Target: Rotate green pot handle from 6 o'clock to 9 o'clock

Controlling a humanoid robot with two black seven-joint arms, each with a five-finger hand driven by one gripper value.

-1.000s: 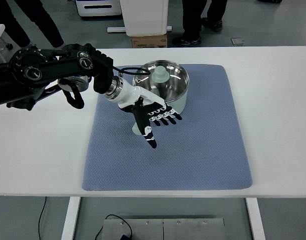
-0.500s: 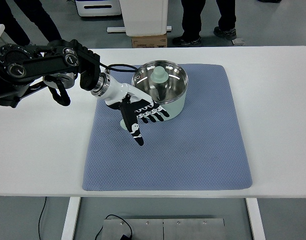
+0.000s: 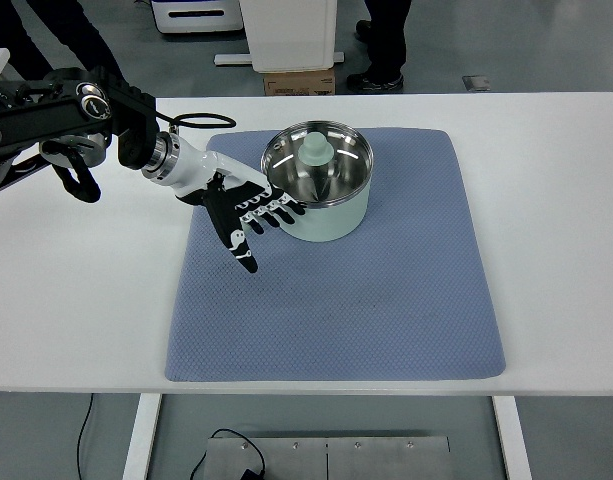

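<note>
**Black-and-white hand sweeps at the pot's nine o'clock side**

Black fingers spread wide, gripping nothing: the left hand [image 3: 244, 213] hovers over the blue mat [image 3: 406, 300], fingertips [image 3: 291, 209] touching the green pot [image 3: 319, 183] at its nine o'clock wall. The handle itself is hidden under the palm, so its heading can't be read. The lid knob [image 3: 316, 150] sits on top of the clear lid. Looks like the push is nearly finished; next, a clean lift away without nudging the pot.

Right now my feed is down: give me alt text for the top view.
The left hand, fingers spread, rests against the left side of the green pot on a blue mat; the handle is hidden.
</note>
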